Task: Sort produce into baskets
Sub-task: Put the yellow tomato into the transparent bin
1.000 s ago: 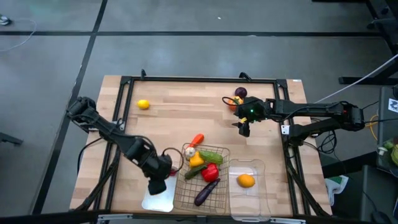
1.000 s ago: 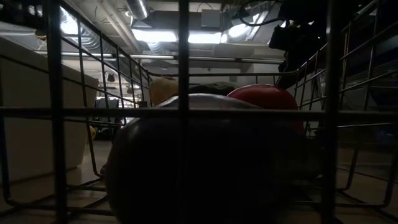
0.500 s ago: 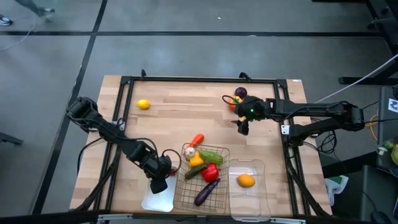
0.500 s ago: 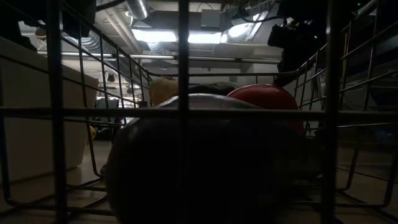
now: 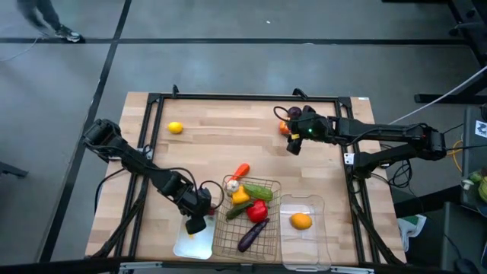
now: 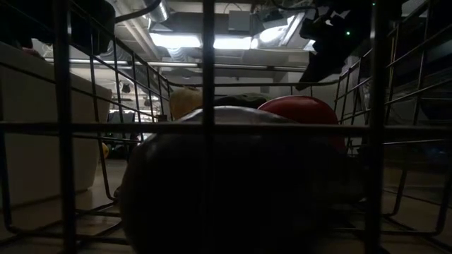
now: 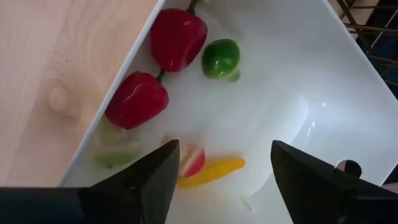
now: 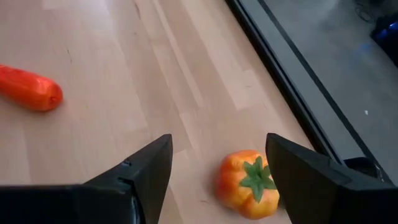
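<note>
My left gripper (image 5: 195, 224) is open over the flat white tray (image 5: 183, 247). The tray (image 7: 292, 81) holds two red pieces (image 7: 177, 37), a green piece (image 7: 221, 59) and a yellow strip (image 7: 211, 173), all lying below the open fingers (image 7: 224, 180). My right gripper (image 5: 292, 145) is open near the table's far right, well above the wood. An orange fruit with a green top (image 8: 249, 183) lies on the table between and ahead of its fingers (image 8: 217, 180), untouched. The fruit (image 5: 283, 128) lies beside a purple piece (image 5: 294, 114).
A wire-mesh basket (image 5: 262, 236) at the near edge holds a yellow pepper, a red pepper (image 5: 257, 211), cucumbers and an eggplant. A clear bin (image 5: 304, 247) to its right holds an orange fruit (image 5: 301, 221). A lemon (image 5: 176, 128) lies far left, and a carrot (image 5: 240, 170) lies beside the basket.
My right gripper has gone toward the table's far edge, closer to the orange fruit and the purple piece there, and has stayed open. My left gripper has moved down and opened wider over the white tray.
</note>
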Robot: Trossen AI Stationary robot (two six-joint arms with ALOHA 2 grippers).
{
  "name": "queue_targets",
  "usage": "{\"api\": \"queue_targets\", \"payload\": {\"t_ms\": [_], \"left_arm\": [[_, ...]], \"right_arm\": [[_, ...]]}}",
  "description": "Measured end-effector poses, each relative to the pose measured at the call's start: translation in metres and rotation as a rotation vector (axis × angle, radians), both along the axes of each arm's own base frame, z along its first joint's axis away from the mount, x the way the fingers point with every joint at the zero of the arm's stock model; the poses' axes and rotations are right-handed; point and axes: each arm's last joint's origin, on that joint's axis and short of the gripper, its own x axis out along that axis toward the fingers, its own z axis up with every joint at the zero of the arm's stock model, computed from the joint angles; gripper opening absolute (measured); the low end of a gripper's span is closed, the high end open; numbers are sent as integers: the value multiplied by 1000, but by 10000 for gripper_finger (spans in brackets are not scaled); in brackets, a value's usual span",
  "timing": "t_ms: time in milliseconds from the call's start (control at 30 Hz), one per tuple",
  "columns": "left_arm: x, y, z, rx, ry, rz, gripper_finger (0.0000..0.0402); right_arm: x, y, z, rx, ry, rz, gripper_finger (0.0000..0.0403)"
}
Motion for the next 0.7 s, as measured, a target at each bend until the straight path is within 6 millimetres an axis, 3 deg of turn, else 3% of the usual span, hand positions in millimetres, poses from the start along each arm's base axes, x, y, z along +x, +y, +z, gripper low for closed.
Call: {"api": "queue_targets", "payload": {"t_ms": [367,700], "left_arm": [[0,0,0,0,0,-2,248],[0,0,0,-1,3,3,249]], "right_arm": [[0,0,0,7,1,21,257],[2,4,0,27,14,157,257]]}}
